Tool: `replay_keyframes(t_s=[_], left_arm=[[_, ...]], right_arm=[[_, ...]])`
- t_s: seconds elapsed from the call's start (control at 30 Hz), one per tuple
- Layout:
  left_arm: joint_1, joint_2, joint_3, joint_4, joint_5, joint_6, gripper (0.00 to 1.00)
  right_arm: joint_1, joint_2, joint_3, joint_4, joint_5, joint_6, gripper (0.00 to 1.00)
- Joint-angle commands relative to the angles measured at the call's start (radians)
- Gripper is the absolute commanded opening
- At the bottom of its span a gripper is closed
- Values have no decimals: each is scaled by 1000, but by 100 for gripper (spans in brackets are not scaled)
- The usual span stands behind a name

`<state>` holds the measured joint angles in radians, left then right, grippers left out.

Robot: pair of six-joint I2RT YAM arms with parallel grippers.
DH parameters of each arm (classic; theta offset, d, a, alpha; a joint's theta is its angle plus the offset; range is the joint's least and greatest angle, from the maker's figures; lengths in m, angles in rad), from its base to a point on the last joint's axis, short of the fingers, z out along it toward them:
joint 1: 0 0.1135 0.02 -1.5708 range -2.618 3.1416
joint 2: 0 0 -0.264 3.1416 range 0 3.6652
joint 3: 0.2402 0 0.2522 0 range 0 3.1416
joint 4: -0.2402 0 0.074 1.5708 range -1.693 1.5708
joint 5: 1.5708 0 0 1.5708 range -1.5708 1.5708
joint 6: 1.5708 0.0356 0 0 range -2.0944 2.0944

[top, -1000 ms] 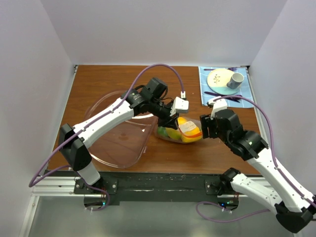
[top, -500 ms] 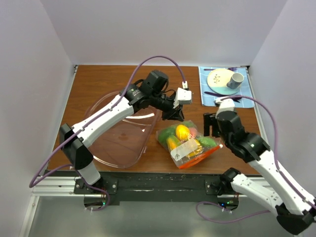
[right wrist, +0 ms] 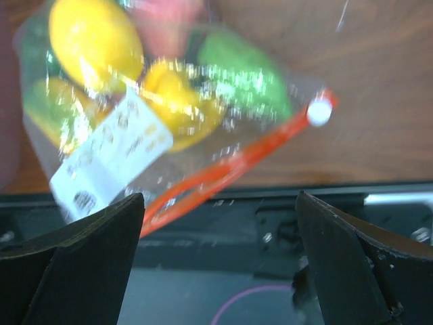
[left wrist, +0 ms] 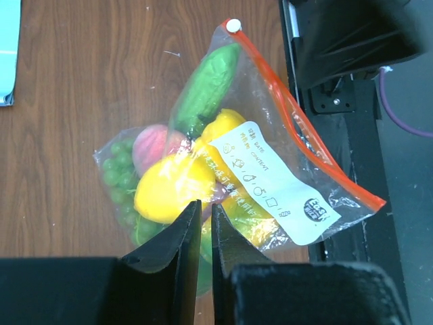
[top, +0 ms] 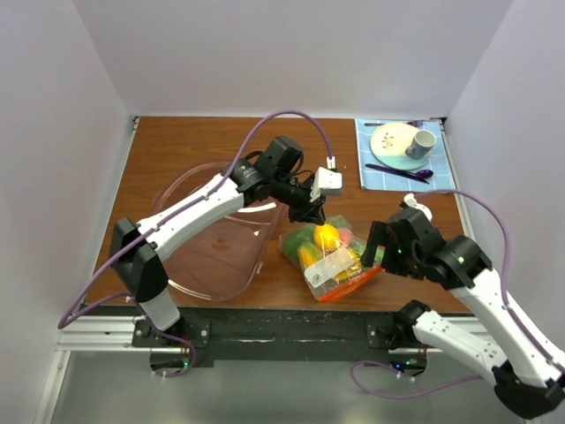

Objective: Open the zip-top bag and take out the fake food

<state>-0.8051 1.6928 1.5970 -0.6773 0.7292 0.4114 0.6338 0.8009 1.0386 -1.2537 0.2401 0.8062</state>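
The zip-top bag (top: 335, 262) lies on the table near its front edge, with the orange-red zip strip (top: 355, 283) toward the front and the white label up. Inside is the fake food: a yellow lemon (top: 327, 235), green pieces, a pink one. My left gripper (top: 312, 212) is shut and empty high above the bag's far side; in the left wrist view its fingers (left wrist: 205, 205) hover over the lemon (left wrist: 169, 193) and label (left wrist: 270, 183). My right gripper (top: 378, 250) is open wide beside the bag's right end; in its wrist view (right wrist: 220, 196) the zip strip (right wrist: 230, 166) lies ahead of the jaws.
A large clear pinkish bowl (top: 181, 265) sits left of the bag, under the left arm. A blue mat (top: 371, 172) with a plate (top: 392, 139), a grey cup (top: 420, 144) and a purple spoon lies at the back right. The black rail (top: 282, 322) runs along the front edge.
The bag, held up between both grippers a second ago, now lies flat on the table. The right gripper has moved toward the front edge; the left gripper has stayed over the bag.
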Motion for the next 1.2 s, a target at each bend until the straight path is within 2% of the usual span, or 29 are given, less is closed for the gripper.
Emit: replay_keyframes(t_s=[0.0, 0.1, 0.2, 0.4, 0.47, 0.6, 0.63, 0.7, 0.73, 0.8, 0.83, 0.9, 1.0, 1.07, 1.1, 1.13, 1.17], left_arm=[[3, -10, -35, 77, -31, 17, 16], [3, 11, -61, 125, -69, 14, 16], [3, 27, -68, 160, -74, -2, 16], [4, 21, -71, 193, -94, -14, 17], [4, 21, -80, 220, -125, -17, 17], [6, 47, -95, 271, -279, -36, 15], [6, 56, -95, 268, -303, -36, 15], [4, 79, -88, 252, -359, -26, 13], [4, 88, -94, 252, -379, -23, 13], [4, 111, -103, 258, -425, -17, 11], [1, 120, -111, 259, -432, -14, 11], [-8, 161, -109, 234, -430, -3, 11], [-49, 189, -104, 206, -377, -3, 12], [-95, 182, -115, 232, -343, -11, 13], [-109, 168, -123, 252, -300, -22, 13], [-127, 163, -123, 269, -266, -37, 14], [-131, 162, -117, 286, -175, -74, 15]], right_arm=[[1, -97, -58, -62, -172, 171, 99], [1, -126, -123, -75, -229, 189, 99], [1, -179, -207, -32, -222, 221, 99], [1, -255, -399, 197, -136, 315, 96], [1, -299, -459, 310, -85, 332, 89], [1, -390, -561, 515, -24, 361, 79], [1, -400, -595, 543, -21, 376, 70], [1, -404, -606, 577, 1, 386, 61], [1, -399, -606, 586, 7, 378, 51], [1, -387, -597, 611, 30, 364, 38], [1, -382, -579, 616, 33, 352, 18], [1, -364, -537, 616, 86, 326, 0], [1, -298, -352, 519, 219, 179, 0], [1, -228, -148, 396, 296, 102, 0], [0, -141, -73, 346, 344, 70, 0], [1, -87, 74, 305, 402, 0, 0], [1, -41, 146, 231, 424, -33, 0]])
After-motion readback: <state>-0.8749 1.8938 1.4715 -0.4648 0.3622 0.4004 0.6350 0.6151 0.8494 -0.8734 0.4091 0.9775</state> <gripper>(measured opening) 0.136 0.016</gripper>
